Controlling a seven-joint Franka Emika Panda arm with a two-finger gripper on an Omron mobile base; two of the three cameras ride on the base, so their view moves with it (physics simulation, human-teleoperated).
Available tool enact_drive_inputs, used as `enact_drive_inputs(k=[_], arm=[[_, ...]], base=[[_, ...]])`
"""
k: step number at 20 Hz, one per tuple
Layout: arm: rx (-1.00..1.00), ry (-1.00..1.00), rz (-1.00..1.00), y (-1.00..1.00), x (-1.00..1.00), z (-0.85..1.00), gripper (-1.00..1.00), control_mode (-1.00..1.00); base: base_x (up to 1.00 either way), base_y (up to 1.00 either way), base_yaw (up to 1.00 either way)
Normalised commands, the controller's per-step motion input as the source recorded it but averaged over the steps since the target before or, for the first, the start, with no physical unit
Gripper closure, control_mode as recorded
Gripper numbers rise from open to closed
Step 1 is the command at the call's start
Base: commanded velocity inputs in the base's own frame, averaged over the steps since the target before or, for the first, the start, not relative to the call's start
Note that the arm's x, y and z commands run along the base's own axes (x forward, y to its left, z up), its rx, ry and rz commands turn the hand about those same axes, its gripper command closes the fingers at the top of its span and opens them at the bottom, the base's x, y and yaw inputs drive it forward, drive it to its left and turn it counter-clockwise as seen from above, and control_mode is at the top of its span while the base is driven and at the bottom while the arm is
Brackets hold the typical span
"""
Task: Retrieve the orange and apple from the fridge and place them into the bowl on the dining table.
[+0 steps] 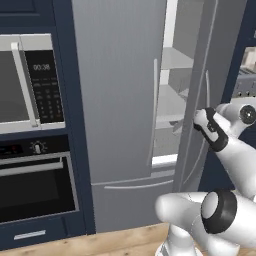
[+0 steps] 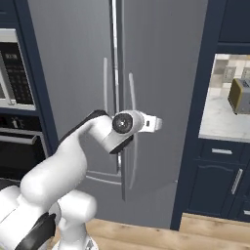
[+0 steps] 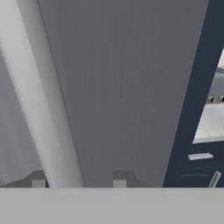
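Navy-blue cabinetry frames the tall grey steel double-door fridge [image 1: 120, 100], whose right door [image 1: 207, 95] stands partly ajar in the left base view, showing white shelves [image 1: 172, 107] through the gap. In the hand view the long thin curved handle [image 3: 41, 109] of that door runs between the two dark finger tips, and the gripper [image 3: 78, 181] has its jaws wide open around it, not yet gripping the handle. From the right base view the white arm's wrist [image 2: 128, 123] sits against the seam between the two doors, at about mid-height of the handles. By the look of things the job is in its opening stage: the door is only part-way open, neither orange nor apple can be made out on the shelves seen through the gap, and both fetching the fruit and carrying it to the bowl remain to be done. To the left of the fridge a built-in microwave [image 1: 30, 82] shows what looks like "00:38" on its display [image 1: 41, 67], above a black oven [image 1: 37, 182]; off to the right a marble-topped bench [image 2: 225, 119] carries a toaster [image 2: 240, 96].
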Motion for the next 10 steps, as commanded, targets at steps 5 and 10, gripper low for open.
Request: enact_drive_inputs(k=[5, 10], arm=[[0.00, 0.09, -0.02, -0.71, -0.53, 0.10, -1.00, -1.00], [0.00, -0.02, 0.00, -0.18, -0.91, 0.27, -1.00, -1.00]], base=[[0.00, 0.00, 0.00], [0.00, 0.00, 0.00]])
